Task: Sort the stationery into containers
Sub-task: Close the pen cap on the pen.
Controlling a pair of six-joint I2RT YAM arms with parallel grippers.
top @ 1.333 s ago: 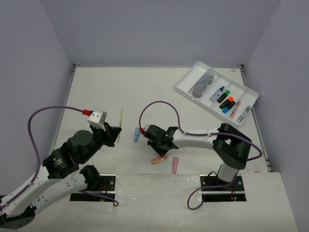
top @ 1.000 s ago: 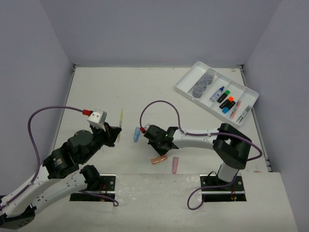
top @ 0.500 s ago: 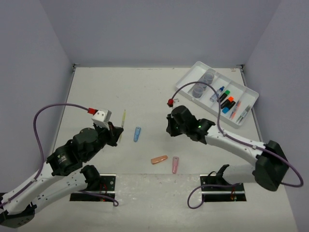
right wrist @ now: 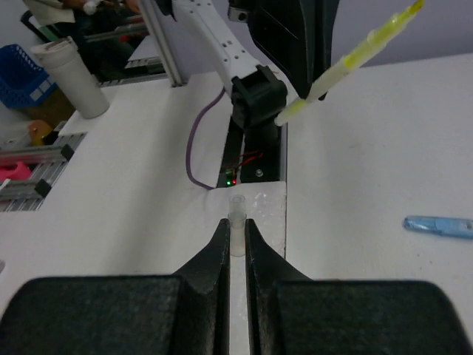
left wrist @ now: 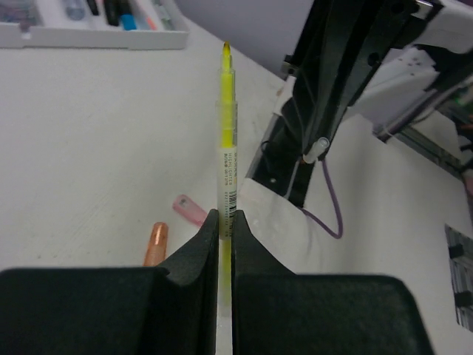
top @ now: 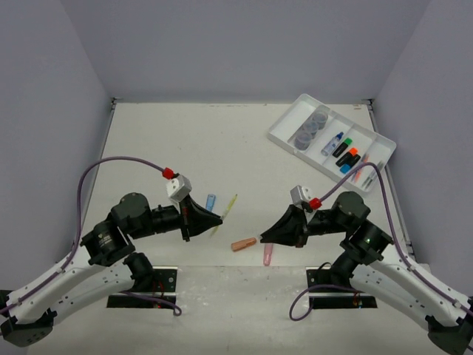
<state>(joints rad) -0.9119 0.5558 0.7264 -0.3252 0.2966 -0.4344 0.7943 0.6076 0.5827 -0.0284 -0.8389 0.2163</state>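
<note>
Swung inward, my left hand [top: 216, 220] clamps the yellow pen [top: 229, 206] and my right hand [top: 263, 239] pinches a clear cap [right wrist: 236, 220], probably for capping.

The middle of the yellow pen [left wrist: 228, 159] is being held between the fingers of the left gripper [left wrist: 226, 216]. The white tray [left wrist: 89, 37] is being cut off by the top edge of the left wrist view. The near part of a small clear piece [right wrist: 236, 214] is being covered by the clamped fingers of the right gripper [right wrist: 236, 224], and its kind cannot be told. A blue capsule [right wrist: 440, 226] is being clipped by that view's right edge. From above, the thin pens [top: 372, 175] are being rendered too small to tell apart.
</note>
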